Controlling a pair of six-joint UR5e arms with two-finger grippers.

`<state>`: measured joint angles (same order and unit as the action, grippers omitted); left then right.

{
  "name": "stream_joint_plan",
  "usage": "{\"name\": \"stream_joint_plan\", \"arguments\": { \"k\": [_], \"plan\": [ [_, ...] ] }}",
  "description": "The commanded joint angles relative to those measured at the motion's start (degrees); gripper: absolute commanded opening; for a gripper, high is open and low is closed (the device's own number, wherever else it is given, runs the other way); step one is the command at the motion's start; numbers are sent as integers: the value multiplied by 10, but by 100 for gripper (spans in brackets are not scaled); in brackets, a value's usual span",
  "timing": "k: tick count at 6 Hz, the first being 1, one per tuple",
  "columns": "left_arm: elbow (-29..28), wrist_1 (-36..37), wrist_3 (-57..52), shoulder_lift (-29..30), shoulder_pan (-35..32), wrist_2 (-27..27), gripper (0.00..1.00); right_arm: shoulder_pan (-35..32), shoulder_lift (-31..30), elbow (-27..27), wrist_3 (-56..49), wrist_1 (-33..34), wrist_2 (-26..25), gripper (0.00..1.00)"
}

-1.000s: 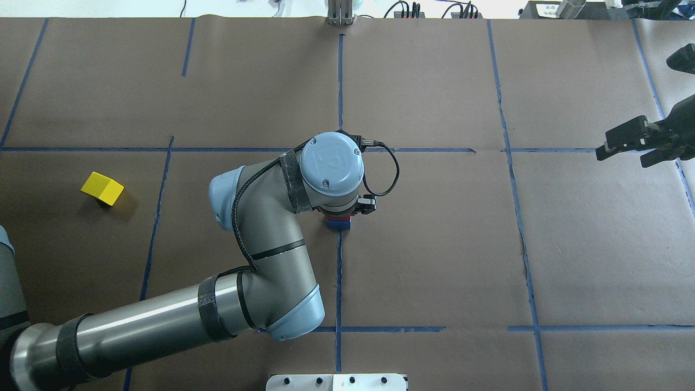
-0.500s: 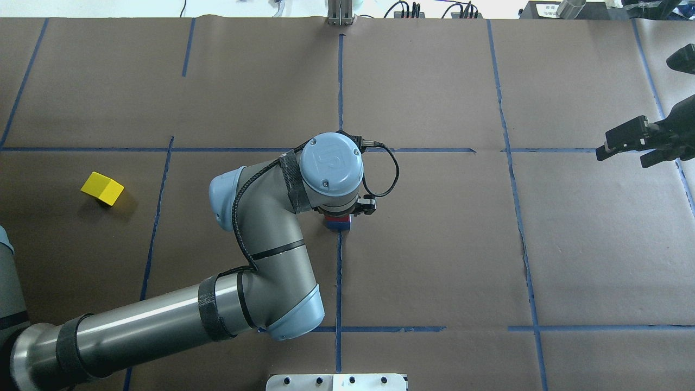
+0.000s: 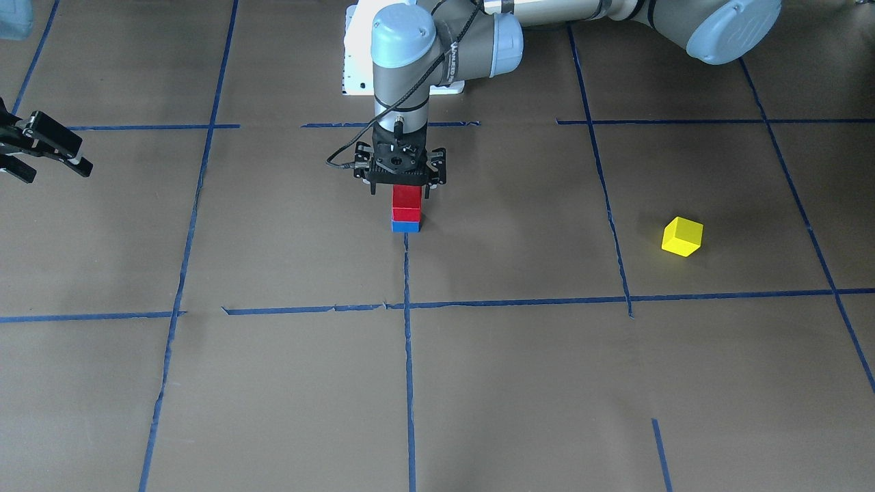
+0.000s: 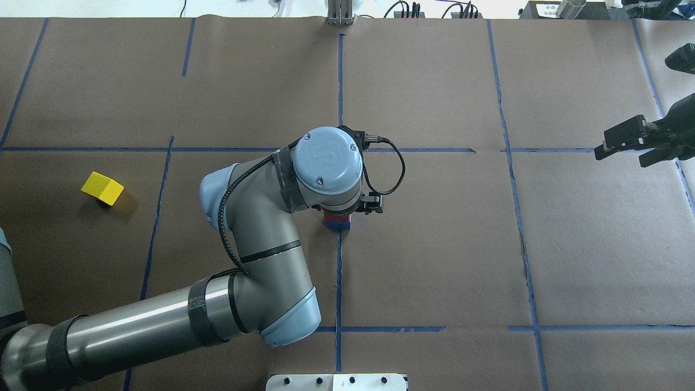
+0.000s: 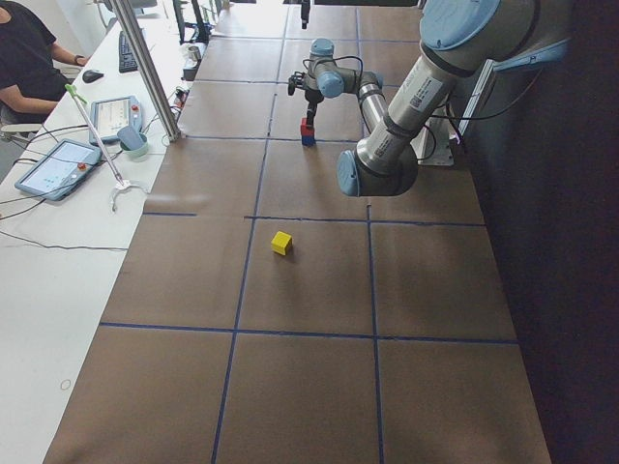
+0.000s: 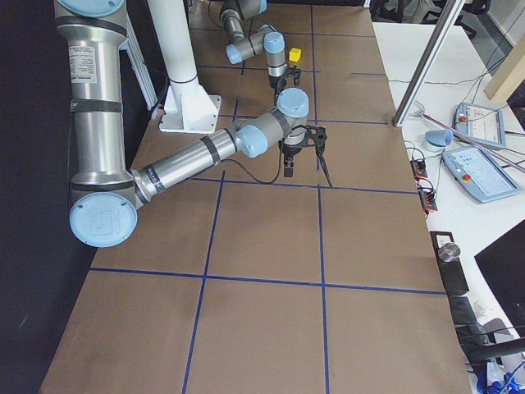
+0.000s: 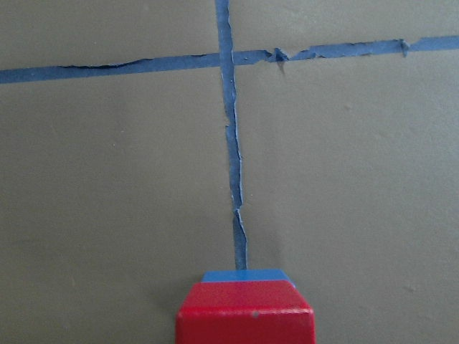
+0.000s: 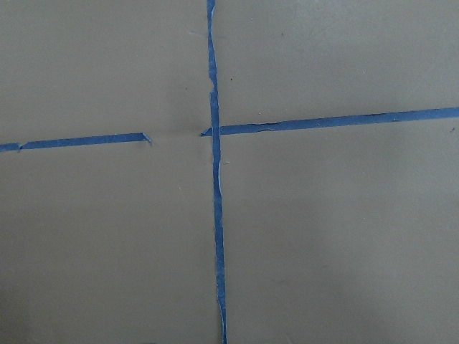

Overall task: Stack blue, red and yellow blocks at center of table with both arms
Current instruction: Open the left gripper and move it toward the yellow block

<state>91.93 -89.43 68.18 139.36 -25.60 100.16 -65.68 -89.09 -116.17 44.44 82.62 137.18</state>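
Red block on blue at the centre of the table [image 3: 547,383], yellow block apart.

The left arm [image 4: 260,239] points straight down. Its left gripper [image 3: 400,189] is spread, directly above the red block [image 3: 407,197]. The red block stands squarely on the blue block [image 3: 405,225], so this pair's long axis is upright, on a tape line. The yellow block [image 3: 682,236] lies well apart on the robot's left, turned diagonal to the grid. The right gripper [image 4: 623,155] is spread over the table's right half.

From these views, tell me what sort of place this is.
Most likely a robotics lab workcell. The left arm and right arm work over a paper-covered table gridded with blue tape, and a white side bench holds touchscreen pendants.
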Motion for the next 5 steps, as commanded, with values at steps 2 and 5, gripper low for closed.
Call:
{"name": "stream_joint_plan", "arguments": {
  "k": [2,5],
  "plan": [
    [219,-2,-71,-172,-81,17,100,-1,1,1,0,0,-1,100],
    [222,-29,-361,-362,-236,97,100,-1,-2,1,1,0,-2,100]
  ]
}}
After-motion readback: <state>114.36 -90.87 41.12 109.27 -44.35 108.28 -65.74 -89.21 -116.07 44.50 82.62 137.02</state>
